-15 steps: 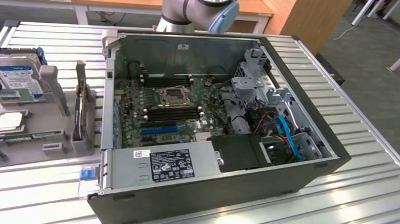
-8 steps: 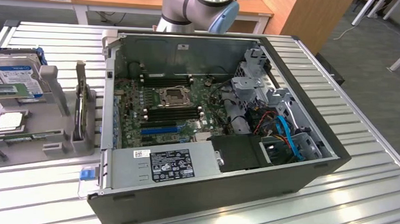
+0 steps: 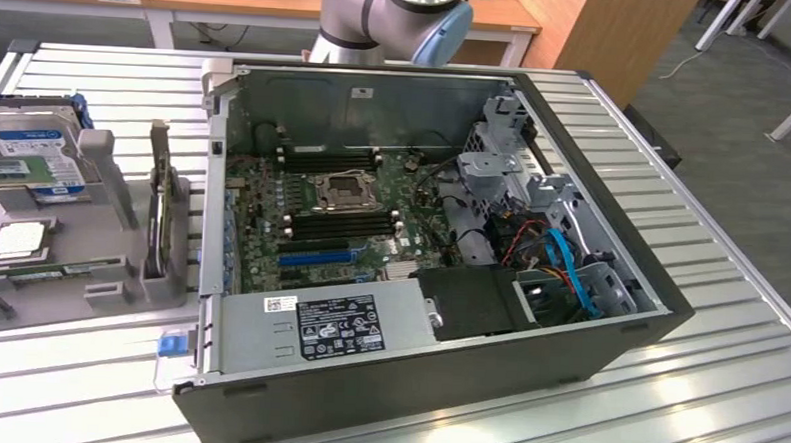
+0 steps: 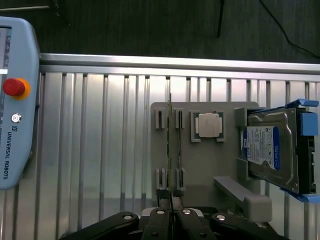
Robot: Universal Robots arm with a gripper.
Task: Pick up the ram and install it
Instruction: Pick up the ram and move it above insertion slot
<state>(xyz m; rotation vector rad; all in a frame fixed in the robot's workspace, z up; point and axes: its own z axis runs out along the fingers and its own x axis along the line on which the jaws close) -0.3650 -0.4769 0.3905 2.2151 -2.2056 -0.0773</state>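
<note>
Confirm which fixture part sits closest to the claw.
The other ram stick, standing on edge, straight ahead of the shut claw; processor chip and hard drive lie off to the side.

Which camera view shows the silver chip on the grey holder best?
The wrist view. It looks straight down on the silver chip, so its whole square face shows in its seat on the grey holder. The exterior view shows the chip at a slant, near that view's left edge.

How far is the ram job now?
The pick is done: the ram is lifted out of the gray holder, gripped. In hand: the tool, shut on the ram, is above the holder. Left: carrying it over and seating it in the open case.
</note>
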